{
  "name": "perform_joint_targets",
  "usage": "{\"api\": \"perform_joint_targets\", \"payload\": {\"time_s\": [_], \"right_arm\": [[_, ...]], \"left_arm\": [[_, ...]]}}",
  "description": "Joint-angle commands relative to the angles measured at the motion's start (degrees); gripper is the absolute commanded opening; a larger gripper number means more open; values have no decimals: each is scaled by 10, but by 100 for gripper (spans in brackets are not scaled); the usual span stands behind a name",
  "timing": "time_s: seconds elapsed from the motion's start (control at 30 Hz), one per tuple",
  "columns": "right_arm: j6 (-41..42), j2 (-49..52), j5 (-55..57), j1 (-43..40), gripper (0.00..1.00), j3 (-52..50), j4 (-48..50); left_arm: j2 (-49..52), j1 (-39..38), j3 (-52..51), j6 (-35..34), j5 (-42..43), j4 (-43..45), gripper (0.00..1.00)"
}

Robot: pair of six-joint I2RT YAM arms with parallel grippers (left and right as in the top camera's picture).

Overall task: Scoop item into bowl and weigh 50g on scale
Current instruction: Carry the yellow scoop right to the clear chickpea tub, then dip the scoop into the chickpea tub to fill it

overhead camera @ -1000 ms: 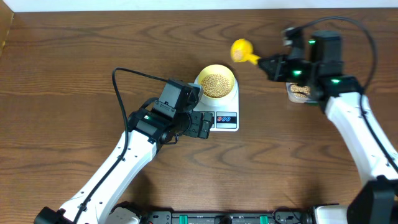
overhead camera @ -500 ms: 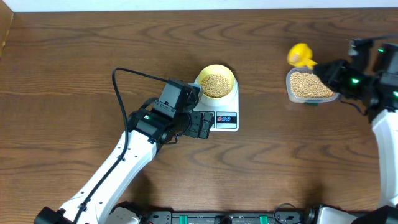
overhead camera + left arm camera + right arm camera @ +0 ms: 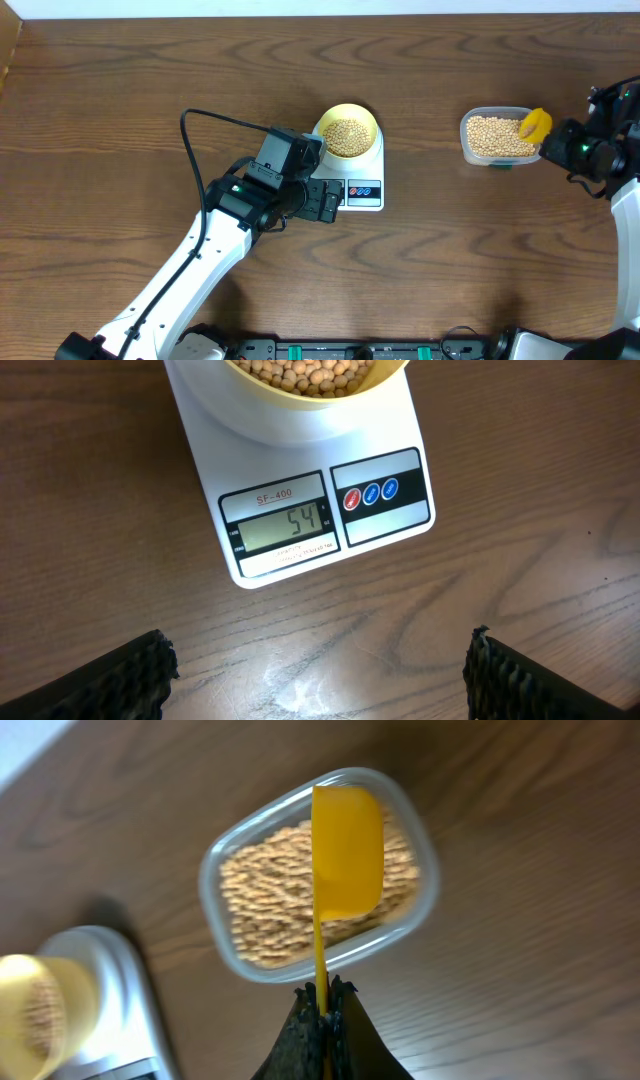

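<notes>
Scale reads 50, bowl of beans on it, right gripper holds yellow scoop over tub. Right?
No: left wrist view shows the scale reading 54, not 50. The bowl of beans sits on it; right gripper holds the yellow scoop over the tub.

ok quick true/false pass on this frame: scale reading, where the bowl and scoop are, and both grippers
1. The scale display reads 54. True.
2. The bowl stands beside the scale, off its platform. False: it sits on the platform with beans in it.
3. The right gripper is shut on the scoop handle. True.
4. The scoop is over the bowl. False: it is over the clear tub of beans, far to the right of the scale.
5. The left gripper is shut on the scale. False: its jaws are wide open and empty, in front of the scale's display edge.
</notes>
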Motion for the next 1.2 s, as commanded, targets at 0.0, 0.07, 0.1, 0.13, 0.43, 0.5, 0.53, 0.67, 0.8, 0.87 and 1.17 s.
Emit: {"api": "perform_joint_targets", "payload": {"time_s": [0.0, 0.07, 0.1, 0.13, 0.43, 0.5, 0.53, 0.67, 0.8, 0.87, 1.17], "right_arm": [[-53, -10, 62, 15, 1, -1, -2], [-69, -11, 66, 27, 1, -1, -2], [-77, -11, 69, 35, 1, -1, -2], [-86, -11, 75, 43, 1, -1, -2], [-145, -11, 271, 157, 1, -1, -1], [-155, -11, 296, 179, 1, -1, -2], [-160, -11, 301, 187, 1, -1, -3], [-162, -11, 328, 217, 1, -1, -8], [-164, -11, 377, 238, 1, -1, -13], [-164, -11, 382, 244, 1, -1, -13], [-161, -11, 376, 256, 1, -1, -12]], "left_arm": [[-7, 0, -5, 3, 7, 0, 94], [-7, 0, -5, 3, 7, 0, 94], [-7, 0, -5, 3, 7, 0, 94], [-7, 0, -5, 3, 7, 0, 94], [-7, 0, -5, 3, 7, 0, 94], [-7, 0, -5, 3, 7, 0, 94], [-7, 0, -5, 3, 6, 0, 95], [-7, 0, -5, 3, 6, 0, 94], [-7, 0, -5, 3, 7, 0, 94], [-7, 0, -5, 3, 7, 0, 94], [-7, 0, -5, 3, 7, 0, 94]]}}
